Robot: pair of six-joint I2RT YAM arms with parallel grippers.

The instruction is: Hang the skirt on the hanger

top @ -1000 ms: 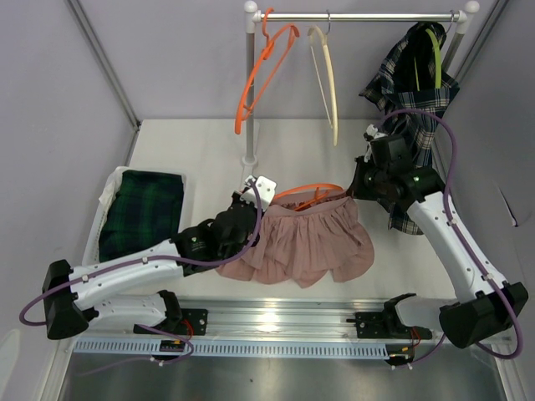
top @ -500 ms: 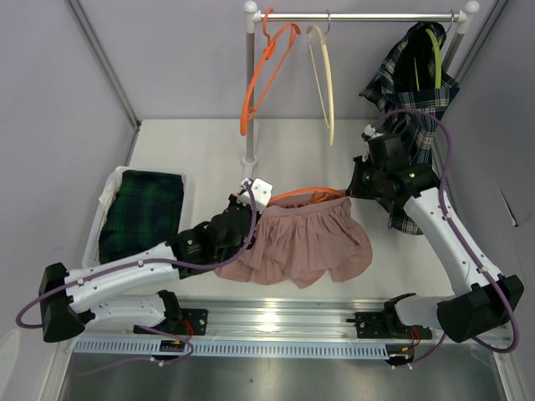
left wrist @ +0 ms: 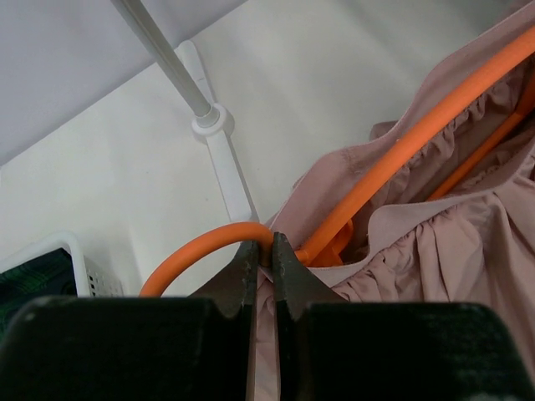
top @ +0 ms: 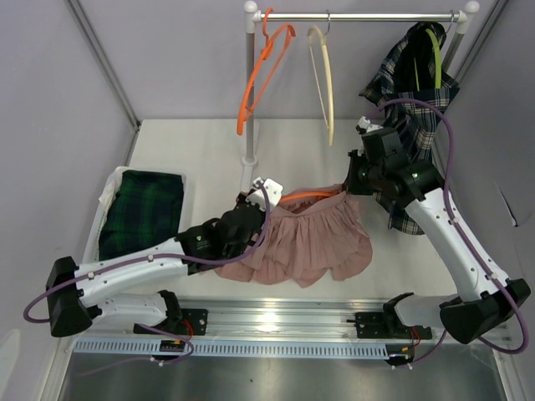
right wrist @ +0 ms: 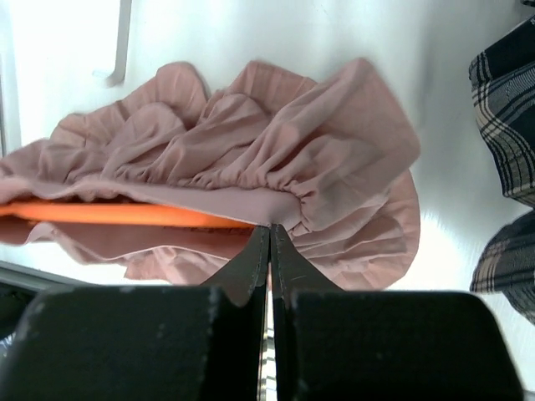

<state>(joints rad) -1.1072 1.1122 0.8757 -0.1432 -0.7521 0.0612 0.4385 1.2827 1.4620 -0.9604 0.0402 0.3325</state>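
Two pinches, one on the waistband
Left gripper (left wrist: 263, 251) clamps the hanger at the base of its hook, right gripper (right wrist: 269, 234) the skirt's waistband; lift level, band slack between them.

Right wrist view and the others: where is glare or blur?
Right wrist view: the table is washed out, the pink skirt smeared at its right edge. Left wrist view: the left hand blurred, the orange hanger sharp. Top view: glare on the metal rail.
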